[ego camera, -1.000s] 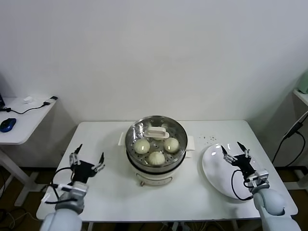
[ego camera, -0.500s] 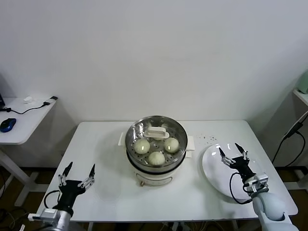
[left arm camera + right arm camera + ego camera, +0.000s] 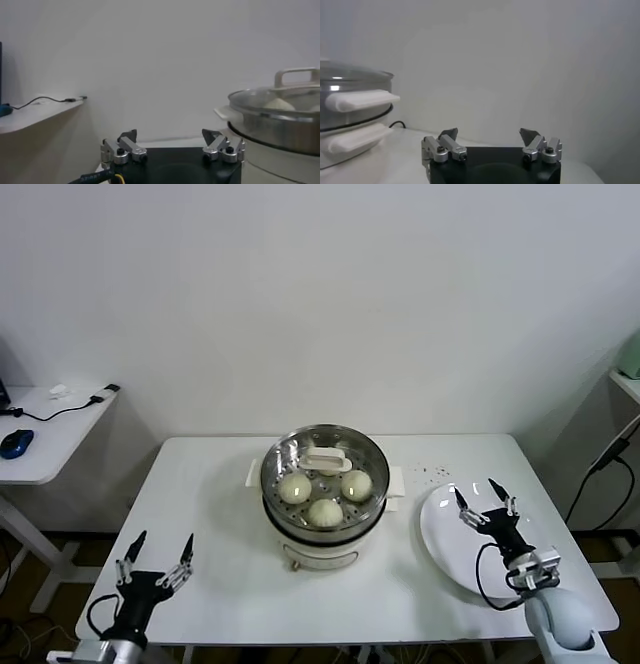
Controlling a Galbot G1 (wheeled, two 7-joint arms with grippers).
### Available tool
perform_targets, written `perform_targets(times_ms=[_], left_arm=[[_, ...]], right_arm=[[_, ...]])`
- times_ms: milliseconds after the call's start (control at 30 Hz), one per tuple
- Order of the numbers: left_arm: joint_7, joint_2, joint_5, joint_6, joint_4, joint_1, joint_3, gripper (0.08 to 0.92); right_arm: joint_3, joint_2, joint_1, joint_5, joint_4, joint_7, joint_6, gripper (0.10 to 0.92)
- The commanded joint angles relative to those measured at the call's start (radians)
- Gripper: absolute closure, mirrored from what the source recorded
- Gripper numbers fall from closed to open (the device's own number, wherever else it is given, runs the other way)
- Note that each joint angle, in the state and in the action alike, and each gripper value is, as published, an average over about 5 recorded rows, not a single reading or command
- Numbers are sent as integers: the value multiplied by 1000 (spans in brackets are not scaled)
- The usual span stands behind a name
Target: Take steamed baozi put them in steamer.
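Since the earlier frames we are drawing our left gripper (image 3: 155, 557) back toward the near left corner of the table (image 3: 215, 484), while our right gripper (image 3: 485, 502) is barely shifting above the plate (image 3: 440, 529). Both claws are standing spread wide and holding nothing.

Three steamed baozi (image 3: 323, 512) are sitting in the steamer (image 3: 325, 474) at the middle of the table, under a glass lid (image 3: 290, 452) with a white handle; whether a fourth is lying beneath that handle, we cannot tell. The plate is showing no bun.

By our reckoning the loading is looking done, so the risks are lying in how we are pulling away. Our right gripper is hanging well above the plate, but a careless dip could be catching its rim and sliding it toward the right table edge, which is near. Our left gripper is well apart from the steamer, so little is threatening on that side.
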Motion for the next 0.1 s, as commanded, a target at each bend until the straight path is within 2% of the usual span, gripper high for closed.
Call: perform_targets(times_ms=[33, 100], left_arm=[[32, -1, 11, -30, -26, 18, 16, 177], [34, 0, 15, -31, -24, 17, 19, 177]], right_arm=[[21, 17, -38, 2, 37, 4, 11, 203], [25, 20, -42, 1, 38, 3, 13, 203]])
